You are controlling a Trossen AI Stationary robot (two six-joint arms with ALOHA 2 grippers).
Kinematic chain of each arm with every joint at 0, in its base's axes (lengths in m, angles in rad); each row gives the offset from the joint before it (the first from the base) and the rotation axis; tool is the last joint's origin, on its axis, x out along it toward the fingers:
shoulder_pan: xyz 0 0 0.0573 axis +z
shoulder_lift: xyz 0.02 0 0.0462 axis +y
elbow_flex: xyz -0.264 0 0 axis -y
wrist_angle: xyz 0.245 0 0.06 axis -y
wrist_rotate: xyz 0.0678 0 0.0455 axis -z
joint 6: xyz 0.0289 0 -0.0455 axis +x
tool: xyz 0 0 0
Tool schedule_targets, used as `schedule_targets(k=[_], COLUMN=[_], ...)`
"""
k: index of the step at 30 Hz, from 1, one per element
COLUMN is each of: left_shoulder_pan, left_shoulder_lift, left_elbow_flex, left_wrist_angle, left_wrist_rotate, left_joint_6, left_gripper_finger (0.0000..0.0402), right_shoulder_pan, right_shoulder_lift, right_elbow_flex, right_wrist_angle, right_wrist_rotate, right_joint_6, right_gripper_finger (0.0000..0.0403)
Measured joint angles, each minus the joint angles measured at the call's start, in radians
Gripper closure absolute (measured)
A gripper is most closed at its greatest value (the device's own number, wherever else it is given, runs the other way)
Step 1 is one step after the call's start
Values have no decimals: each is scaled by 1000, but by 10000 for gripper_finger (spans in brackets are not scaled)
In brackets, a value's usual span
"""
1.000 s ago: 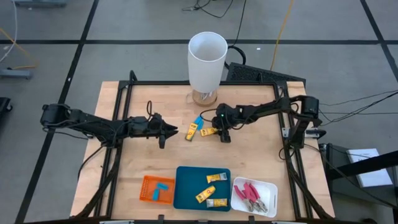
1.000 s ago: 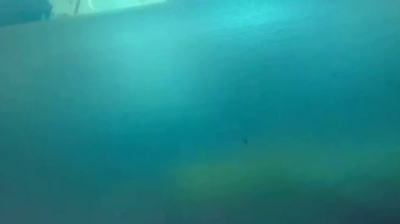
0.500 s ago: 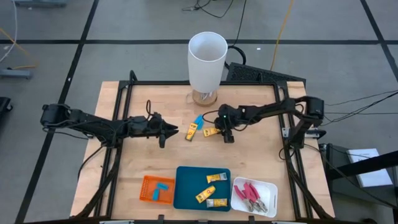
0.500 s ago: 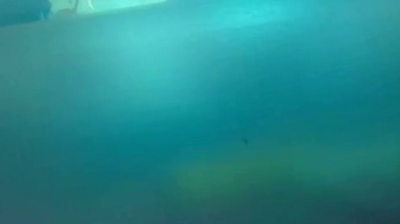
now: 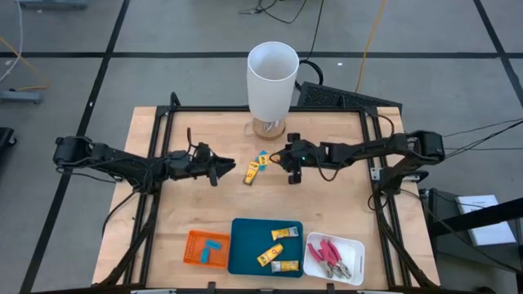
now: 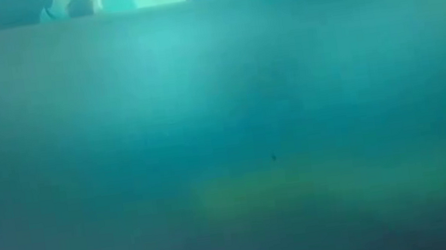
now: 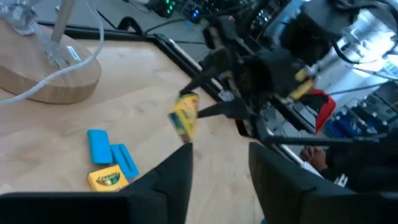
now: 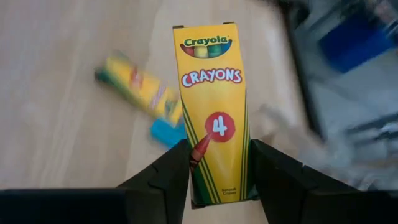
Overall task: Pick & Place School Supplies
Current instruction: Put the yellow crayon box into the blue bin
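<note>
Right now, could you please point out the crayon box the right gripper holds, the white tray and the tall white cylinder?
crayon box (image 8: 214, 112), right wrist view, on its printed yellow front.
white tray (image 5: 357, 246), high view, on its upper right rim.
tall white cylinder (image 5: 270, 98), high view, on its outer side wall.

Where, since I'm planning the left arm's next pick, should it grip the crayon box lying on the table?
Grip the crayon box mid-length across its long edges, from straight above: it lies flat, and light-blue blocks crowd one end.
</note>
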State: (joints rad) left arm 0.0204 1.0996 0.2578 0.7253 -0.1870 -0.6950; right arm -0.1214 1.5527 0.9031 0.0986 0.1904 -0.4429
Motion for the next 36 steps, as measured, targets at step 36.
schedule_targets(k=[36], left_shoulder_pan=[1], left_shoulder_lift=[398], left_elbow_flex=[361], left_wrist_angle=[-34], left_wrist_rotate=[27], left_joint_6=[-17], left_gripper_finger=[180], right_shoulder_pan=[92], right_shoulder_lift=[-4], right_elbow_flex=[2], right_wrist_angle=[196], right_wrist_rotate=[124], right_joint_6=[-41], right_gripper_finger=[249])
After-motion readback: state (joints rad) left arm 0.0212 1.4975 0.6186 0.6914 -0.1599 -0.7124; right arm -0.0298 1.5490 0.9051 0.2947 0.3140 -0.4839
